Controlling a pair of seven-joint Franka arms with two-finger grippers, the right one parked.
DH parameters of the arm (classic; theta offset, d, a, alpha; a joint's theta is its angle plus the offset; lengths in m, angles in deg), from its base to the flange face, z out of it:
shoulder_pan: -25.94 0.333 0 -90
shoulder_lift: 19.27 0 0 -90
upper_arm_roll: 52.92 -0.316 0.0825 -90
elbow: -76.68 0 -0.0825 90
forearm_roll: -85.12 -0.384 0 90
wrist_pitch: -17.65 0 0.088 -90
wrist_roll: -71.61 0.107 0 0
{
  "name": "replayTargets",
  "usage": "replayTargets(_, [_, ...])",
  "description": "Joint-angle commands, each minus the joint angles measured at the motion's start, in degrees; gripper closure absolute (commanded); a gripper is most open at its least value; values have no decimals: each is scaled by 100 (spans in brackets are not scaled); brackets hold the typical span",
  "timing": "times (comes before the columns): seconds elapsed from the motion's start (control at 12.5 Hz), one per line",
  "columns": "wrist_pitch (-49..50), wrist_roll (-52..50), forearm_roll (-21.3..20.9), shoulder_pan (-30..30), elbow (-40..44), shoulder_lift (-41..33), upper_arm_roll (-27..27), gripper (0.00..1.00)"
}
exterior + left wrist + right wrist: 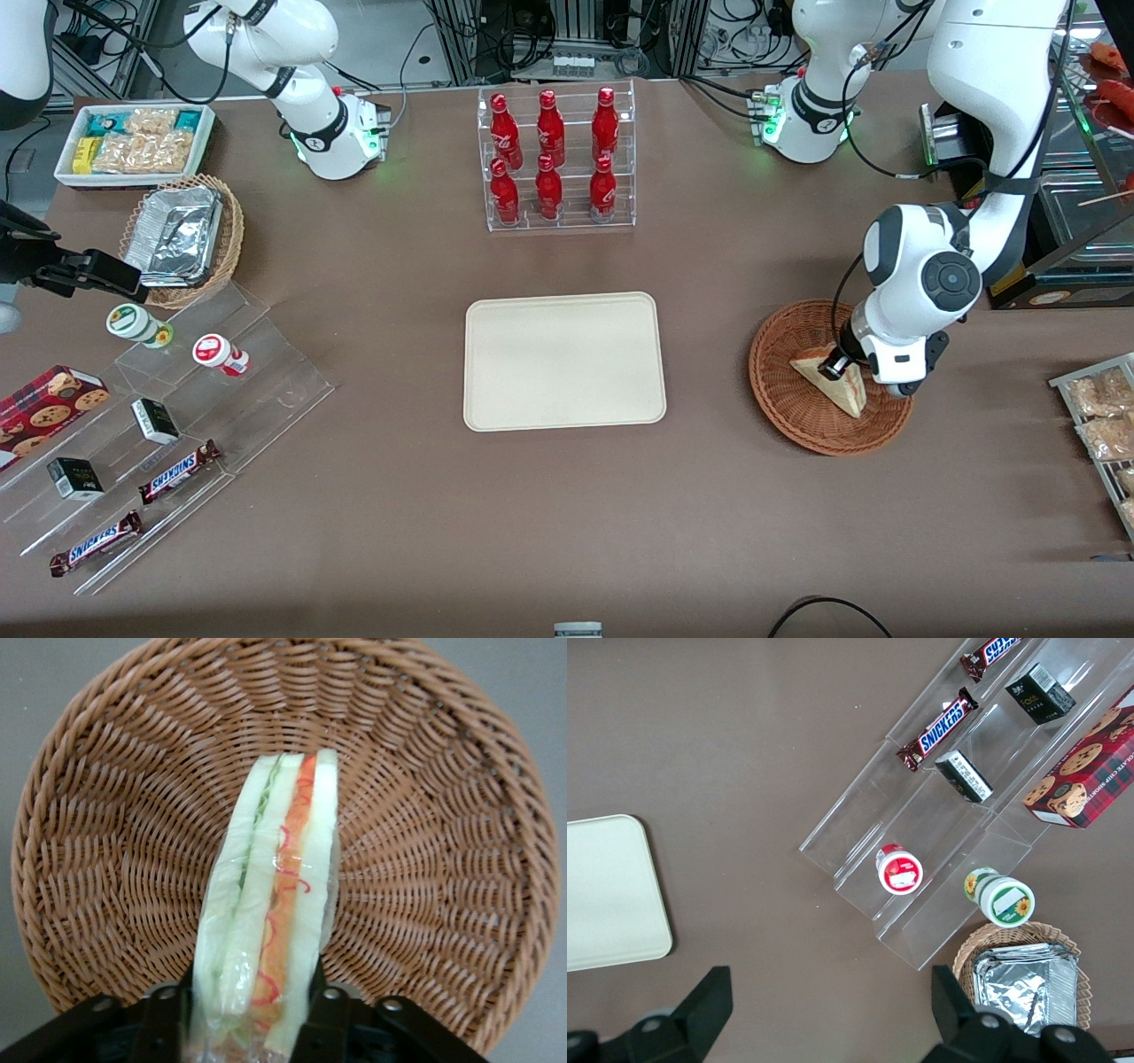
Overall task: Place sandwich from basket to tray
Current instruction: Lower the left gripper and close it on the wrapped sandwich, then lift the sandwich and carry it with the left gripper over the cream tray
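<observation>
I've got the left gripper (836, 362) down in the basket (780, 390), which sits on the bench (567, 514) toward the working arm's end. Wrist cam shows both fingers (326, 1014) closed on the sandwich (270, 904), one each side of the wedge, pinching it thru the clear wrap; layers run white bread, green, red-orange filling. In the front view the sandwich (833, 379) is w/ its pointed end toward the front camera, the wedge looks tipped up on edge but whether it's touching the weave or just off it I can't tell. Basket rim (53, 815) all around it, nothing else inside. The tray (564, 361) lies flat at bench centre, well apart from the basket, toward the parked arm's end from it. A clear rack of red bottles (554, 155) stands farther from the front cam than the tray. A tan basket w/ foil containers (182, 235) and stepped acrylic shelves w/ snack bars (177, 470) sit at the parked arm's end.
</observation>
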Motion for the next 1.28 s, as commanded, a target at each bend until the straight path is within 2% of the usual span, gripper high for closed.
replayTargets(0.0, [854,-139,-22,-45,644,-30,20,100])
replayTargets(0.24, [1576,-42,-22,-176,1339,14,55,100])
replayTargets(0.48, [1648,229,-22,-623,1587,23,55,100])
replayTargets(0.88, [2245,1144,-22,-1879,2044,224,55,100])
replayTargets(1.2, [2263,1101,-13,-2820,2868,1032,55,100])
